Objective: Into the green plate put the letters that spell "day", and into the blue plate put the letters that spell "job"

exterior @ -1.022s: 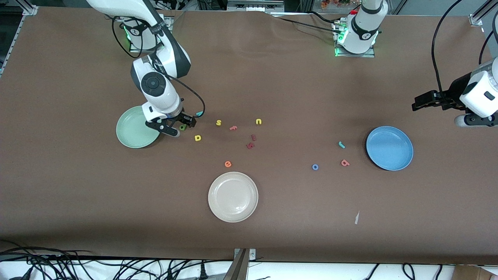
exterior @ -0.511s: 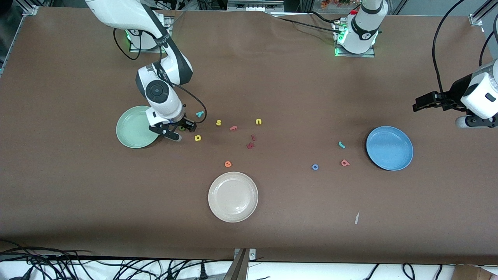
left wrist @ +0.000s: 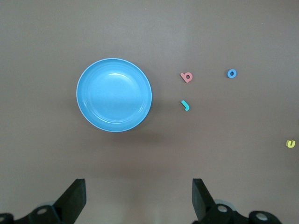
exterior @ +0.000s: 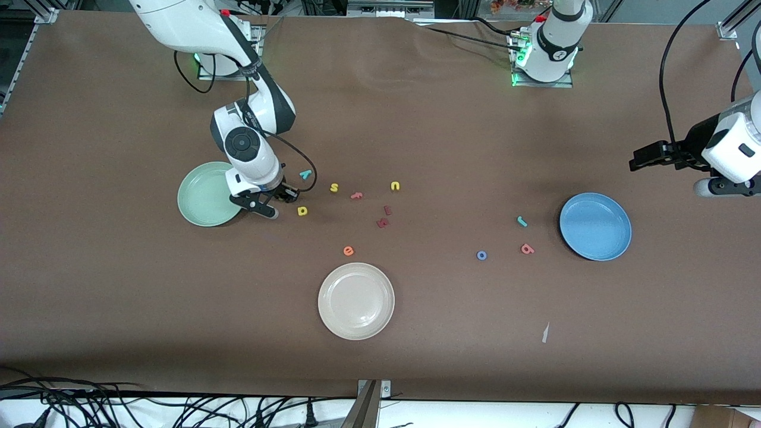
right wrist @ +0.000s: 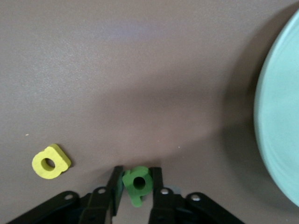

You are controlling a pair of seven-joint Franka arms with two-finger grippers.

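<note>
- Broadly, the table (exterior: 452, 356) carries three plates: the green plate (exterior: 202, 199) toward the right arm's end, the blue plate (exterior: 595, 226) toward the left arm's end, and a beige plate (exterior: 356, 301) between them, nearest the front camera.
- The right gripper (right wrist: 136, 184) is down at the table just beside the green plate's rim, its fingers closed narrowly on the dark green "d" (right wrist: 137, 183), one on each flank of the letter.
- The relation that matters: the green plate lies right next to the held "d", so the carry looks short, a lift and a small shift over the rim.
- The yellow "a" (exterior: 302, 210) and teal "y" (exterior: 305, 174) lie near that gripper, away from the plate.
- The left gripper (left wrist: 138, 200) waits, jaws wide and empty, over bare table beside the blue plate; the teal "j" (exterior: 522, 222), salmon "b" (exterior: 527, 249) and blue "o" (exterior: 481, 255) lie near that plate.
</note>
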